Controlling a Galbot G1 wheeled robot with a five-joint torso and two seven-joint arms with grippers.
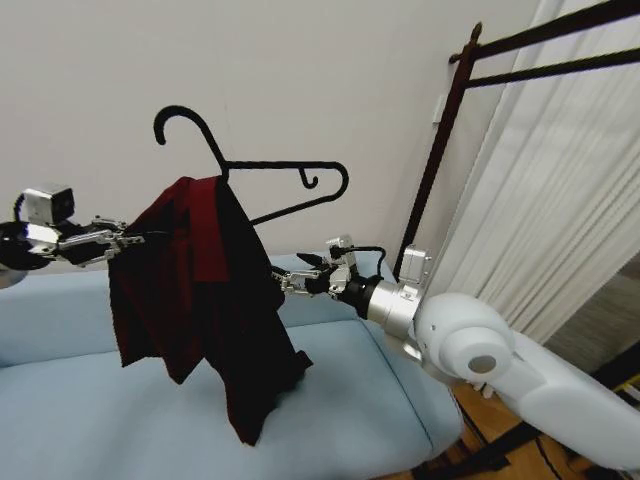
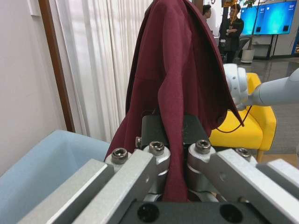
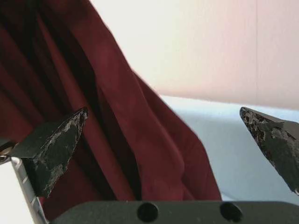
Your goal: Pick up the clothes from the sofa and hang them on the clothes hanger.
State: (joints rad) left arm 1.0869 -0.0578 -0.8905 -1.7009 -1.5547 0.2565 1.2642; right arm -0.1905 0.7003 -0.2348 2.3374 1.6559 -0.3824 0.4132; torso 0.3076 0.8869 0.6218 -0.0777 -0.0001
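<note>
A dark red garment (image 1: pixel 200 290) hangs draped over the left shoulder of a black hanger (image 1: pixel 290 167), above the light blue sofa (image 1: pixel 90 400). My left gripper (image 1: pixel 122 240) reaches in from the left and is shut on the garment's upper edge. In the left wrist view the cloth (image 2: pixel 182 70) is pinched between the metal fingers (image 2: pixel 156 149) of the left gripper (image 2: pixel 180 154). On the garment's other side, my right gripper (image 1: pixel 300 280) stands open. Its black fingertips (image 3: pixel 56 140) are wide apart in front of the cloth (image 3: pixel 117 116), with the right gripper (image 3: pixel 163 112) not holding it.
A dark clothes rack pole (image 1: pixel 440 150) with crossbars (image 1: pixel 560 45) stands at the right, before a white curtain (image 1: pixel 560 200). A yellow armchair (image 2: pixel 247 126) stands farther off. The sofa seat lies under the hanging cloth.
</note>
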